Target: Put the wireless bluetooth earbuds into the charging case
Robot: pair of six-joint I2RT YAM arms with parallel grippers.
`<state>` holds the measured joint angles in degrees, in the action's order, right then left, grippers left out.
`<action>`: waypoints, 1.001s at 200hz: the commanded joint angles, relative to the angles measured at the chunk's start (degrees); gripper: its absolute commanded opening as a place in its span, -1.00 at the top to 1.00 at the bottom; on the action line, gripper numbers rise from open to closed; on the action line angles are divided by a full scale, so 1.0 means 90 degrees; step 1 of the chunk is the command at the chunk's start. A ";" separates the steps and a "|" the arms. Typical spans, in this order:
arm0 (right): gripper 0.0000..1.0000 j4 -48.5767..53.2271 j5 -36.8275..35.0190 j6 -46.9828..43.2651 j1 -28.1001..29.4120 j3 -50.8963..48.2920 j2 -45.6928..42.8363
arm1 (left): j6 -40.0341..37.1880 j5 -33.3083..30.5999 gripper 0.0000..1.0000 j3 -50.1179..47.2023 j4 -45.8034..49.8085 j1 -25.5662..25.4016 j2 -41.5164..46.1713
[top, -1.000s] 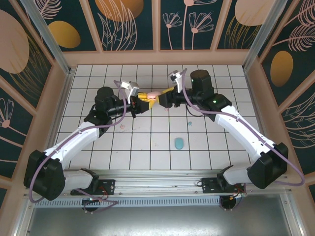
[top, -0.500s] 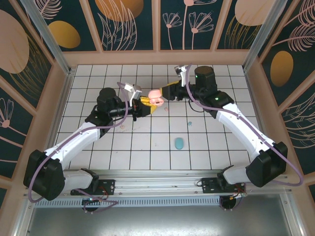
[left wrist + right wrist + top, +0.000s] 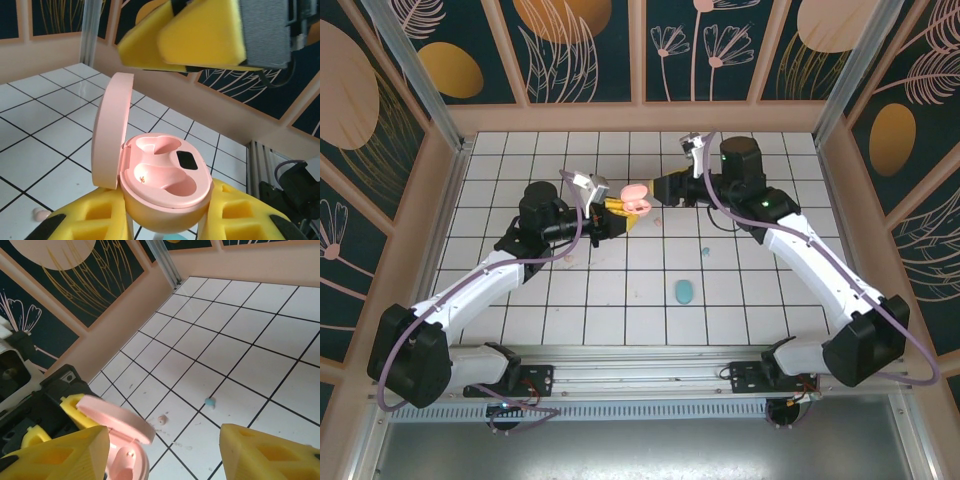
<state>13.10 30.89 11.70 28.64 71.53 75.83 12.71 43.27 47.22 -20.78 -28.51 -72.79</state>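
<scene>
1. Top view: the left gripper [image 3: 620,206] has the pink case [image 3: 636,197] clamped between its yellow fingers, up off the white tiles [image 3: 520,160] near the middle of the floor. The right gripper [image 3: 665,187] hangs just beside it. The teal case [image 3: 684,291] lies well apart on the near tiles, with a light blue earbud [image 3: 705,250] loose between the two.
2. Left wrist: the fingers are closed on the case's round base, the lid [image 3: 112,132] is swung up on the left, and both wells face the camera. A pink earbud [image 3: 40,215] sits on the tile below.
3. Right wrist: the right gripper's fingers [image 3: 55,455] are spread wide with nothing in them. A pale pink bud [image 3: 161,418] and a blue bud [image 3: 210,402] lie on the floor near the case.
</scene>
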 commanded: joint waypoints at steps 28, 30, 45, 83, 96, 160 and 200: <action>-0.12 0.0358 -0.0664 0.0684 -0.0631 -0.0157 -0.0040 | -0.0132 -0.0428 1.00 -0.0152 0.0111 0.0053 0.0270; -0.11 0.0387 -0.0685 0.0690 -0.0653 -0.0153 -0.0011 | -0.0133 -0.0439 1.00 -0.0162 0.0108 0.0050 0.0279; -0.06 0.0710 -0.0961 0.0629 -0.0712 -0.0004 0.0319 | -0.0138 -0.0532 1.00 -0.0244 0.0154 0.0060 0.0361; 0.09 0.1490 -0.1800 0.0175 -0.0416 0.0523 0.1415 | -0.0181 -0.0721 1.00 -0.0391 0.0303 0.0063 0.0489; 0.15 0.1654 -0.1947 0.0154 -0.0336 0.0620 0.1793 | -0.0214 -0.0816 0.99 -0.0441 0.0366 0.0063 0.0529; 0.25 0.1582 -0.1773 0.0906 -0.0225 0.1105 0.3439 | -0.0441 -0.1055 0.99 -0.0489 0.0615 0.0070 0.0583; 0.19 0.2104 -0.1842 0.1029 -0.0238 0.2007 0.4588 | -0.0531 -0.1133 1.00 -0.0511 0.0701 0.0063 0.0579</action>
<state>27.88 15.07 19.11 26.37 84.79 112.81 9.63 33.85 43.05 -15.14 -28.40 -68.60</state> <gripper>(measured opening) 0.400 0.242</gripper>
